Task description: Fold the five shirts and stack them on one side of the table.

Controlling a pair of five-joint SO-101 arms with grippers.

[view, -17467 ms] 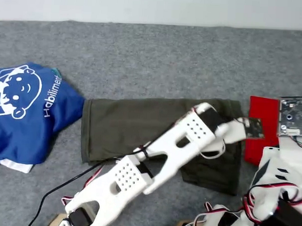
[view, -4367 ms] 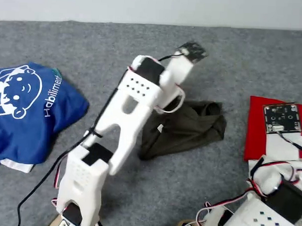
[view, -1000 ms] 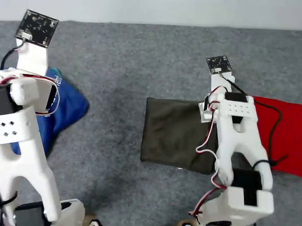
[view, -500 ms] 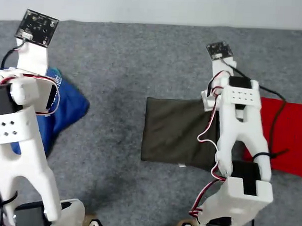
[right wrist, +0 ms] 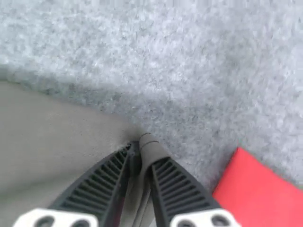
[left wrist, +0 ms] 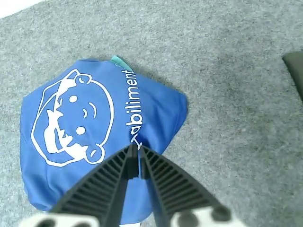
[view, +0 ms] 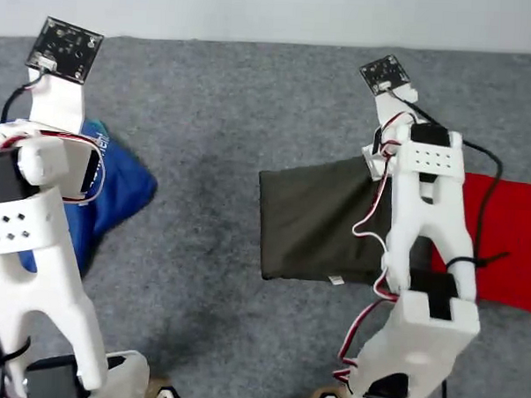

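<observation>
A folded olive shirt point(view: 317, 219) lies on the grey carpeted table, right of centre. My right gripper point(right wrist: 143, 152) is shut on a pinched fold at the shirt's far right corner, beside a red shirt point(right wrist: 255, 189). In the high view the red shirt point(view: 502, 236) lies flat at the right edge, partly under the right arm point(view: 423, 215). A blue shirt point(left wrist: 71, 127) with a white cartoon print lies crumpled at the left. Above it, my left gripper point(left wrist: 136, 158) hangs shut with nothing between its fingers.
A teal scrap point(left wrist: 118, 60) pokes out from under the blue shirt's far side. A small white label point(view: 336, 280) sticks out at the olive shirt's near edge. Bare grey carpet point(view: 207, 126) runs between the two arms and along the back.
The right gripper has moved toward the table's back with the olive shirt's corner, dragging the shirt a little rightward and skewing its outline. The left arm has moved up and to the left.
</observation>
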